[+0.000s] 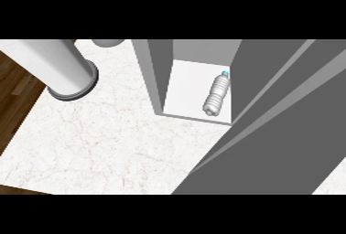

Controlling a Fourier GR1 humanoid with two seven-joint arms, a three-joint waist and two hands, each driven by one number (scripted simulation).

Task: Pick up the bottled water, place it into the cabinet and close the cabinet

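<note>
The bottled water, clear with a blue cap, lies on its side on the white floor inside the grey cabinet, close to the cabinet's right wall, cap pointing to the back. The cabinet door is a large grey panel swung across the right of the view, and it leaves the opening partly uncovered. A white cylinder with a dark ring at its base stands at the upper left on the counter, left of the cabinet. No hand shows, and nothing touches the bottle.
The white marble counter spreads to the left of the cabinet and in front of it. Its left edge runs diagonally beside a dark wooden floor. A small grey rounded part shows at the top edge.
</note>
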